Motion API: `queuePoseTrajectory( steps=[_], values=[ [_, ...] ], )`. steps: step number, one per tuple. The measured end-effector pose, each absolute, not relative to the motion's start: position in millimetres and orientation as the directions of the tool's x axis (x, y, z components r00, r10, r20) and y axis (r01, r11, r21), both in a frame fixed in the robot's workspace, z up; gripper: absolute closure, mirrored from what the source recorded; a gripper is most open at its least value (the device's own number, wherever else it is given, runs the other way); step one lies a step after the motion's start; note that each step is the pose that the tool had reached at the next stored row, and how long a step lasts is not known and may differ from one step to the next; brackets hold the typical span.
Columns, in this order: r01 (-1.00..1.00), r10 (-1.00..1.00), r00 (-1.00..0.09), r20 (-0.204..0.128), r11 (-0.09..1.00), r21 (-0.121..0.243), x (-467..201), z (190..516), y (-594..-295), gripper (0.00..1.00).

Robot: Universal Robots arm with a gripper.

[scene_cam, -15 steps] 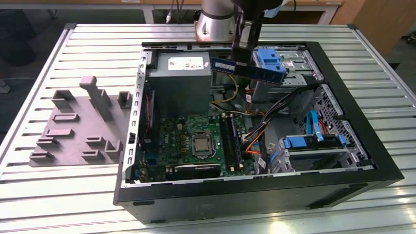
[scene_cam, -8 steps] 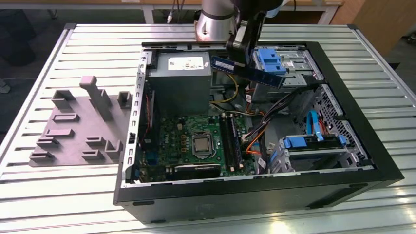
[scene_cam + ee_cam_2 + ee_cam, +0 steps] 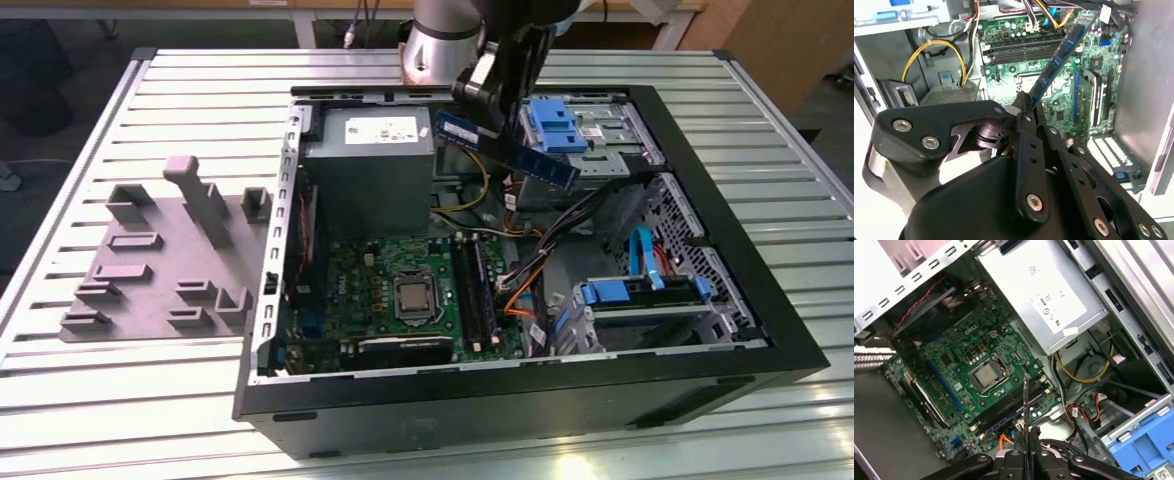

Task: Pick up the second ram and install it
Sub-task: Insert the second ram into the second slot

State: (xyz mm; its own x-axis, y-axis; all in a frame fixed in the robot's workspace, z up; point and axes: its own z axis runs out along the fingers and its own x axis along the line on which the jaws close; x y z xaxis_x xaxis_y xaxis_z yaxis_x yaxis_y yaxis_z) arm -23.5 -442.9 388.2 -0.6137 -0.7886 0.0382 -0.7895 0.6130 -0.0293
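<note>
Ram (image 3: 509, 148) pinched between fingers (image 3: 1026, 107) — held above motherboard (image 3: 380, 280).

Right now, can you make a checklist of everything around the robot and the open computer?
Surface: ribbed metal table.
Job's things: second ram held in the air above the open computer case; motherboard lies below.
Clutter: grey fixture block beside the case, on the exterior view's left.
Grippers: gripper shut on the second ram's middle.
Cables: yellow, orange and red wires inside the case.
Surroundings: floor beyond the table.
</note>
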Motion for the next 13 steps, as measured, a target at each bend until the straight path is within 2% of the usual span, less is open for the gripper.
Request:
queuePoseTrajectory(
  steps=[13],
  values=[
    [-0.624,-0.623,-0.781,0.037,0.781,-0.03,-23.5,386.1,-442.9,0.86]
  ],
)
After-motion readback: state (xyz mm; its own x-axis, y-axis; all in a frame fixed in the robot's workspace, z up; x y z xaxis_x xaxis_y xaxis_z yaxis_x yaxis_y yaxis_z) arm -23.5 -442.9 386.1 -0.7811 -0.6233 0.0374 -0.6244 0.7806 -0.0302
